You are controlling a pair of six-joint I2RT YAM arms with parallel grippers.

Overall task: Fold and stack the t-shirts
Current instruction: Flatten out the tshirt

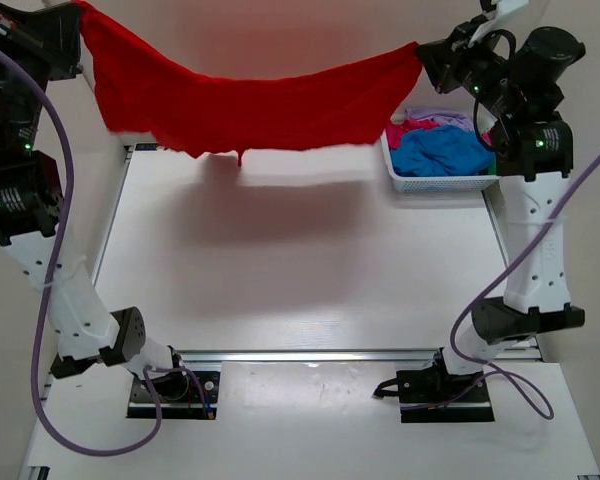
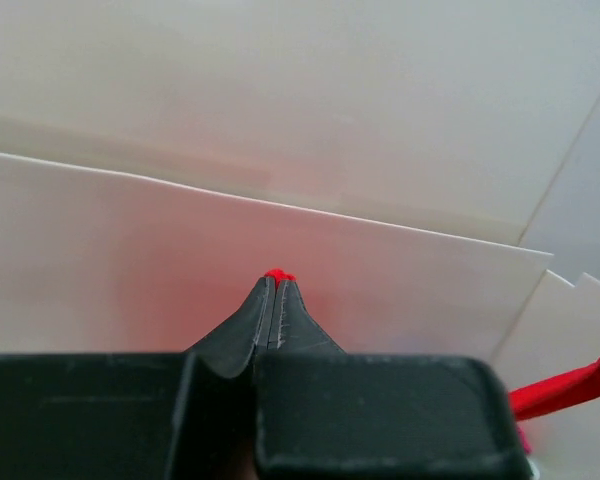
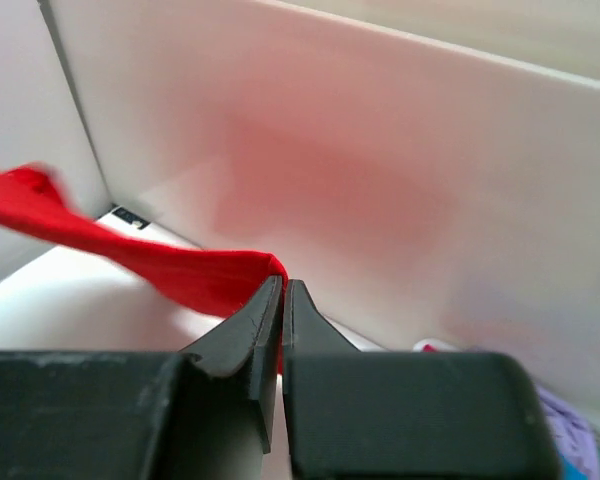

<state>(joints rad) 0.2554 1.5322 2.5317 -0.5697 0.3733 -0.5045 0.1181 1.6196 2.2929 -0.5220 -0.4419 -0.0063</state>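
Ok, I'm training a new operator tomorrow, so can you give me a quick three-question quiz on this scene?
1. Which claws are shut on the red t-shirt?
2. Where on the table does the white basket sit? A: far right corner. B: near left corner. C: centre.
3. True or false: the red t-shirt lies flat on the table.

Key
1. Both, the left claw and the right claw.
2. A.
3. False; it hangs stretched between the two claws, above the table.
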